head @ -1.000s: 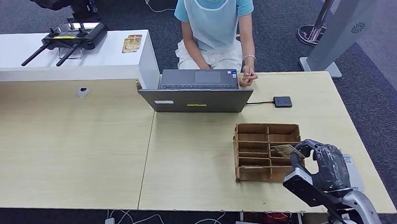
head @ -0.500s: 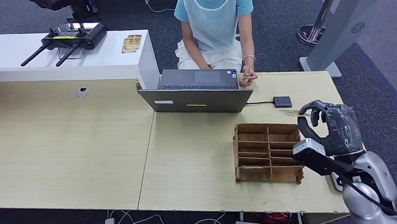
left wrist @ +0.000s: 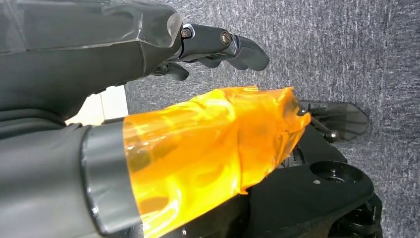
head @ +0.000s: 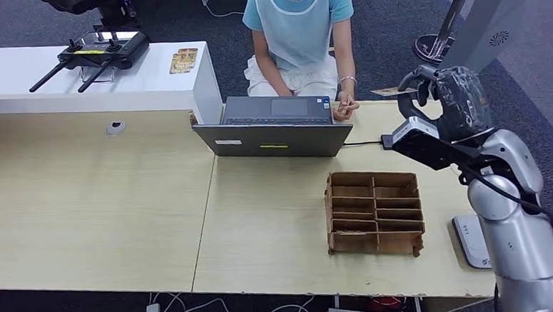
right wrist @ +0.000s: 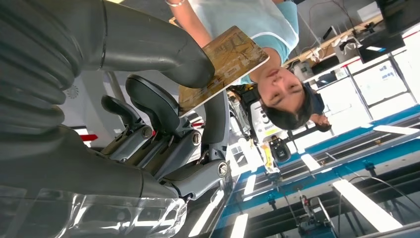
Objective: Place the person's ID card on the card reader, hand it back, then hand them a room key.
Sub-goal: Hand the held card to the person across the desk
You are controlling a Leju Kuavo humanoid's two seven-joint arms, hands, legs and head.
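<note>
My right hand (head: 443, 96) is raised over the table's far right corner, near the seated person (head: 297, 26). It pinches a brown patterned key card (head: 384, 91) between thumb and finger, and the card (right wrist: 223, 62) points toward the person. The person's hand (head: 345, 110) rests on the table beside the laptop, a little left of the card. The small black card reader (head: 385, 142) lies under my forearm, mostly hidden. My left hand (left wrist: 148, 74) hangs over the carpet holding nothing, its thumb wrapped in orange film.
A wooden compartment box (head: 373, 212) stands on the table (head: 119, 200) in front of me. An open grey laptop (head: 276, 127) faces the person. A white device (head: 471, 240) lies at the table's right edge. A white counter (head: 77, 84) carries a controller.
My right hand lifted the card from the wooden box and carried it up and away, from the near right edge to the far corner by the person.
</note>
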